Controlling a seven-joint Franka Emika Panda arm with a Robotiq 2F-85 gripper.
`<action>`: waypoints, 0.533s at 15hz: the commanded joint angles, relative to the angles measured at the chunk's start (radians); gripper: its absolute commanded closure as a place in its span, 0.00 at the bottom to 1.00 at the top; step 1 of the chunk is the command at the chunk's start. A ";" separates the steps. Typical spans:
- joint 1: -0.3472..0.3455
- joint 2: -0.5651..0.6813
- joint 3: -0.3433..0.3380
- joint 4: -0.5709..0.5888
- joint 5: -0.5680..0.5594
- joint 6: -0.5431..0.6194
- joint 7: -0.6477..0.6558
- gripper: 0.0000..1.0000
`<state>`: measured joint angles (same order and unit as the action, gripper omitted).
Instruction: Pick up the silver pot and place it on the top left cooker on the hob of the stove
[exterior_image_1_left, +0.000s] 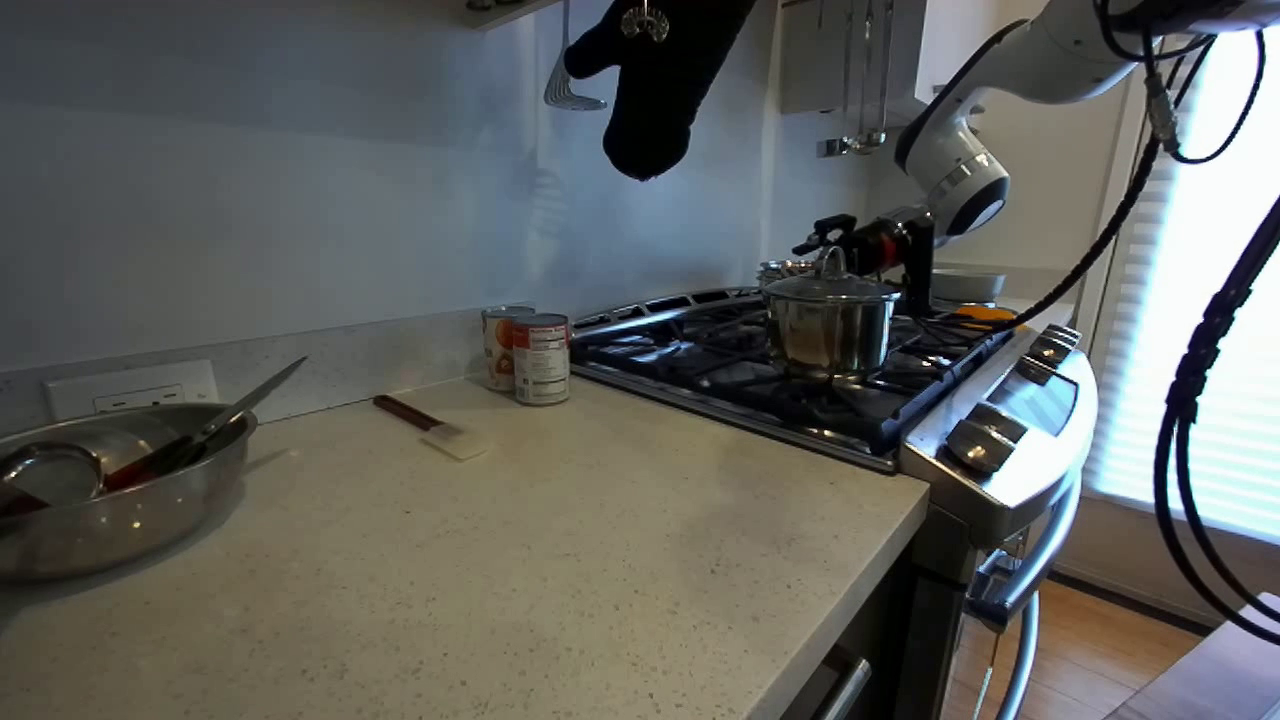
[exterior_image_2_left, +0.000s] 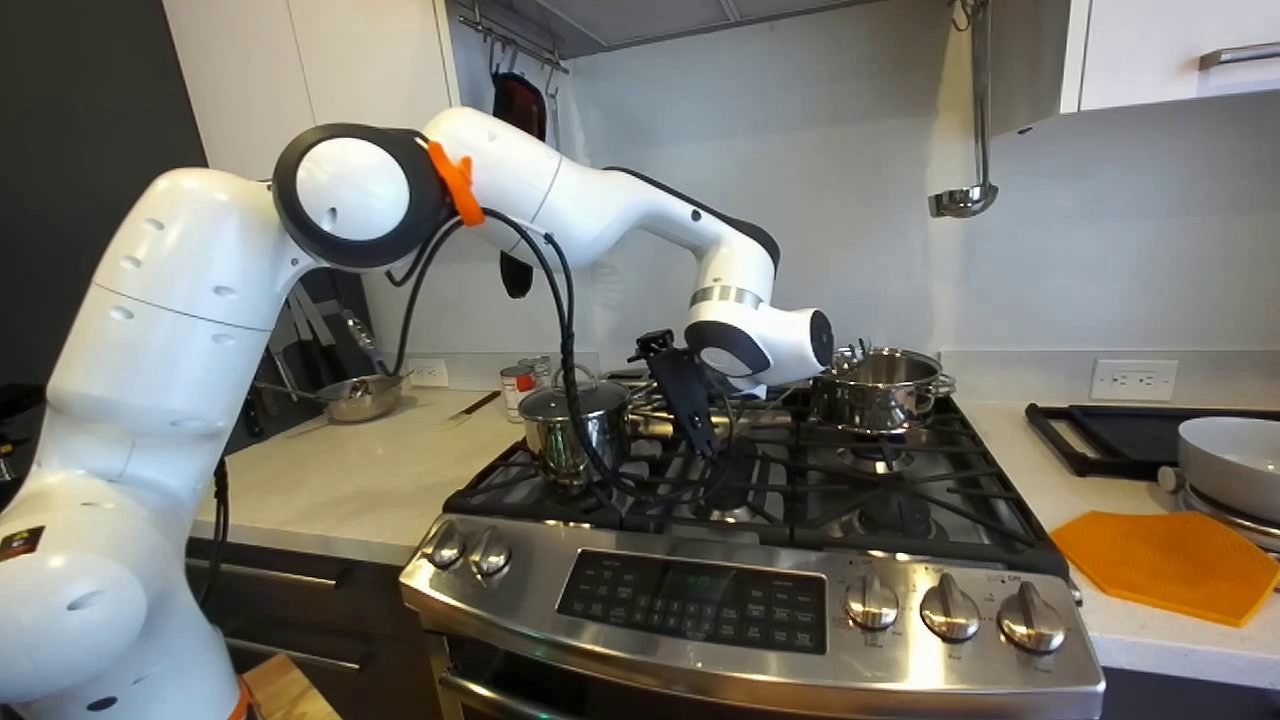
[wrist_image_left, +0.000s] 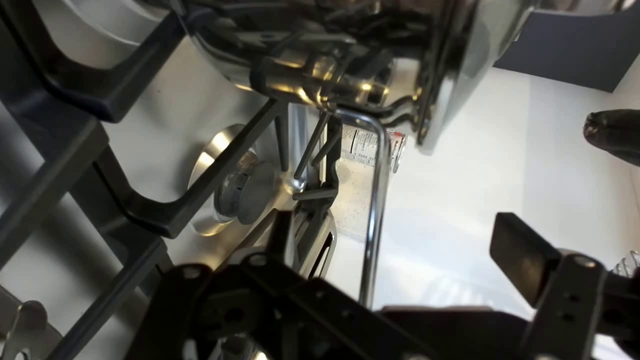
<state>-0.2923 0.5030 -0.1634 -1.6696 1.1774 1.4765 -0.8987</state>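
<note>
- Up close, the end effector (wrist_image_left: 402, 240) has its fingers (wrist_image_left: 525, 260) wide apart, and the thin handle (wrist_image_left: 381, 175) of the silver pot (wrist_image_left: 300, 55) looks to be between them.
- In both exterior views the silver pot sits at the front left of the hob (exterior_image_2_left: 795, 450), lid (exterior_image_1_left: 830, 290) on.
- Reaching it looks still under way.
- Squeezing, lifting and moving it to the top left cooker (wrist_image_left: 257, 192) seem left to do.

Can lbl (exterior_image_1_left: 541, 362) & ctrl panel (exterior_image_2_left: 690, 601) illegible.
</note>
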 joint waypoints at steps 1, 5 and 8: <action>-0.032 0.067 0.025 0.056 0.037 -0.069 -0.026 0.00; -0.050 0.113 0.031 0.097 0.061 -0.133 -0.060 0.00; -0.065 0.135 0.028 0.120 0.079 -0.169 -0.082 0.00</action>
<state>-0.3228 0.5938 -0.1480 -1.5958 1.2255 1.3569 -0.9483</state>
